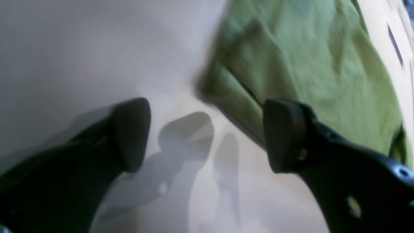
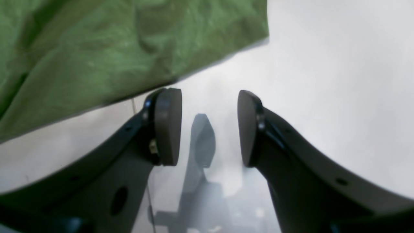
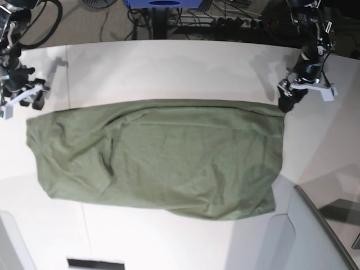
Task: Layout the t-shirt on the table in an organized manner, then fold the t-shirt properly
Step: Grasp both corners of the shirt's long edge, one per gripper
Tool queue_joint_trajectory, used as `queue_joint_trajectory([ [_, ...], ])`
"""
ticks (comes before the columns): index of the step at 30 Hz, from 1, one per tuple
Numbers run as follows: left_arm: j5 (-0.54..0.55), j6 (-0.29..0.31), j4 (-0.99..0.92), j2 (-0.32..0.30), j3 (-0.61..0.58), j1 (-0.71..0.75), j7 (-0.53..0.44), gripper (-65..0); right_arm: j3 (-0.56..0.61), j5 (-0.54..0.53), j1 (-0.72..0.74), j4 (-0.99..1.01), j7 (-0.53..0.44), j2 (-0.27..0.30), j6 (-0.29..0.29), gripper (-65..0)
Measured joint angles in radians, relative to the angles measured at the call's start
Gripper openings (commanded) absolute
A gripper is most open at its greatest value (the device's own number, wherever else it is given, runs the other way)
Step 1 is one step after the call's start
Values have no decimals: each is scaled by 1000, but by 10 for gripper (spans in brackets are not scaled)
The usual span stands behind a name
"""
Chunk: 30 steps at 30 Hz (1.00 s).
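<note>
T-shirt (image 3: 163,157) whole in base only | wrist views: left claw (image 1: 207,136), right claw (image 2: 209,127) both apart, empty

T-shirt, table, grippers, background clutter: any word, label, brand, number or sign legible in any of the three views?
None can be read.
The t-shirt is plain olive, no print.
The table bears no text.
Neither the left gripper nor the right gripper shows markings.

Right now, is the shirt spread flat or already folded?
Folded at least once: the shirt lies on the table as a long wrinkled band with no sleeves or neck showing. How many layers, cannot tell.
</note>
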<state>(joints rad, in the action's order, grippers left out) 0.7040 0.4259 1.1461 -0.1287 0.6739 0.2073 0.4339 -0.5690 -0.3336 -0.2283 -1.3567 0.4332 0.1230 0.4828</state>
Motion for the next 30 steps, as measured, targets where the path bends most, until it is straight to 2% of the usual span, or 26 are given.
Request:
queue_joint_trajectory([
  [12, 13, 13, -86, 21, 0, -77, -35, -128, 4, 0, 0, 2, 0, 0, 3, -392],
  [18, 11, 11, -87, 22, -58, -74, -27, -331, 4, 0, 0, 2, 0, 0, 3, -392],
  [20, 12, 12, -89, 26, -59, -74, -23, -364, 4, 0, 0, 2, 0, 0, 3, -392],
  [30, 11, 12, -91, 23, -58, -74, -19, -377, 4, 0, 0, 2, 0, 0, 3, -392],
])
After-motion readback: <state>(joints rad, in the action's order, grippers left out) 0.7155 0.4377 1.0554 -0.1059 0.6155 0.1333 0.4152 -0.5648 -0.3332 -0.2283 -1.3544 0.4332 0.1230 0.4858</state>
